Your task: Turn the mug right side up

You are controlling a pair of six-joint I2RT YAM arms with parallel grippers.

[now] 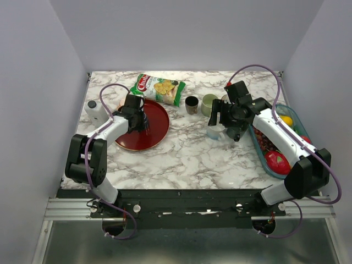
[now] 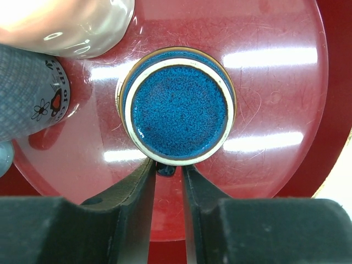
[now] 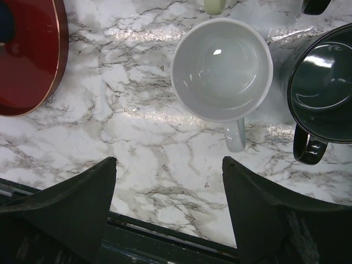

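Item: blue mug [image 2: 179, 104], inverted, with its speckled blue base and pale foot ring facing up. Location: standing on the red plate [image 1: 157, 118] at the left-centre of the marble table [image 1: 181, 159]. Handle: only a small dark-blue piece of it shows, at the near side of the mug, lying in the narrow slot between the left gripper's fingers. Left gripper [image 2: 168, 165]: jaws drawn nearly together and closing on that handle, lowered over the plate. Right gripper [image 3: 168, 165]: jaws spread wide and grasping nothing, hanging above the table on the right side. Directly beneath it is a white mug [image 3: 221, 69], upright and empty, with its handle turned towards the near edge. Just beside that is a dark green mug [image 3: 324, 82], also upright, handle likewise near. Other contents: a snack bag [image 1: 159, 88] lies flat at the far edge of the plate; a dark cup [image 1: 191, 104] and a pale green cup [image 1: 209, 103] stand side by side near the table's middle-rear; a fruit tray [image 1: 262, 154] sits along the right edge. In the left wrist view a pale glossy object and a grey printed one sit at the plate's upper left; what they are cannot be told.
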